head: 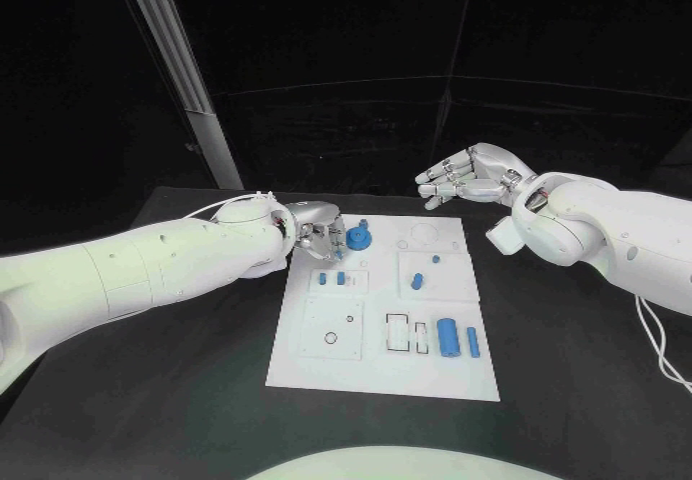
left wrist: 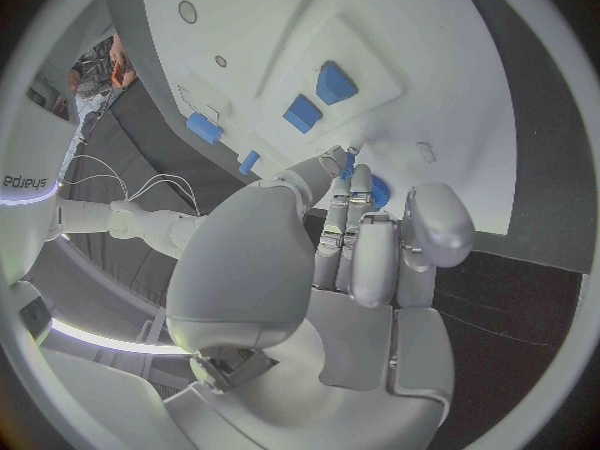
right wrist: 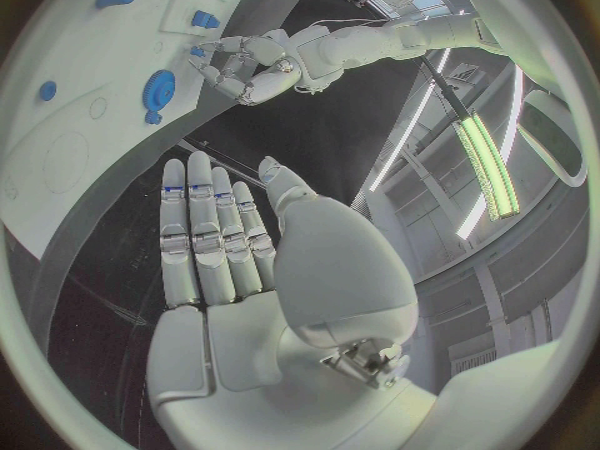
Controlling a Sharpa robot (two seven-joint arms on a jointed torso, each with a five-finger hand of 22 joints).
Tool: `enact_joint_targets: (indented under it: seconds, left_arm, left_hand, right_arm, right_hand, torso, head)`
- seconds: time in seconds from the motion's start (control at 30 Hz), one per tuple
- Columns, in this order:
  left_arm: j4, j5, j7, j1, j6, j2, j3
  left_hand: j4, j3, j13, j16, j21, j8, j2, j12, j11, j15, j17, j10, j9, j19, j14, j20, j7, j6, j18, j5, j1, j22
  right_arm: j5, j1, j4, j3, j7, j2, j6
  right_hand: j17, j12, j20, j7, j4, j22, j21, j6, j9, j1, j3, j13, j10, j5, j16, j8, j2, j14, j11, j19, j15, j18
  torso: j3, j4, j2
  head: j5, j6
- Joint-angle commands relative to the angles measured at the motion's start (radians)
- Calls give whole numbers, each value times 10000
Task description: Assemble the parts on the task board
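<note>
White arms (head: 159, 265); silver hands (head: 464, 175); white cables (head: 656, 345)

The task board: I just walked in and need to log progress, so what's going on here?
A two-armed robot is assembling blue parts on the white task board. Its left hand is at the board's far left corner, fingers right beside a round blue part; whether it grips the part cannot be told. The right hand hovers open above the table beyond the board's far edge, holding nothing. Other blue pieces, including two blue bars, lie on the board.
</note>
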Motion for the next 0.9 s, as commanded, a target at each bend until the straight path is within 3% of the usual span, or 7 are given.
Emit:
enact_joint_targets:
  seconds: [0.03, 0.9]
  left_arm:
    - [-62, -15, -135, -9, 265, 33, -5]
    - [-89, -113, -246, -28, 413, 17, -7]
  left_hand:
    - [49, 33, 3, -13, -14, -51, 28, -35, -3, -53, -8, 59, -8, 64, 242, 5, -13, 76, -136, 29, -107, -11]
    - [-3, 58, 21, -29, -41, -55, 15, -43, -23, -66, -42, 122, -9, 44, 228, -2, -30, 125, -127, 28, -76, -25]
  right_arm:
    - [8, 19, 3, 5, 122, 2, 39]
    - [8, 19, -18, 5, 123, 21, 45]
  right_hand:
    - [-10, -58, 62, 9, 2, -5, -42, -87, -2, -63, 30, -1, -41, 30, -19, -9, 4, -73, -4, -25, 18, 53]
    - [-10, -58, 62, 9, 2, -5, -42, -87, -2, -63, 30, -1, -41, 30, -19, -9, 4, -73, -4, -25, 18, 53]
  torso:
    - [-1, -2, 3]
    - [-2, 13, 10]
  head:
    - [-2, -17]
    - [-16, -69]
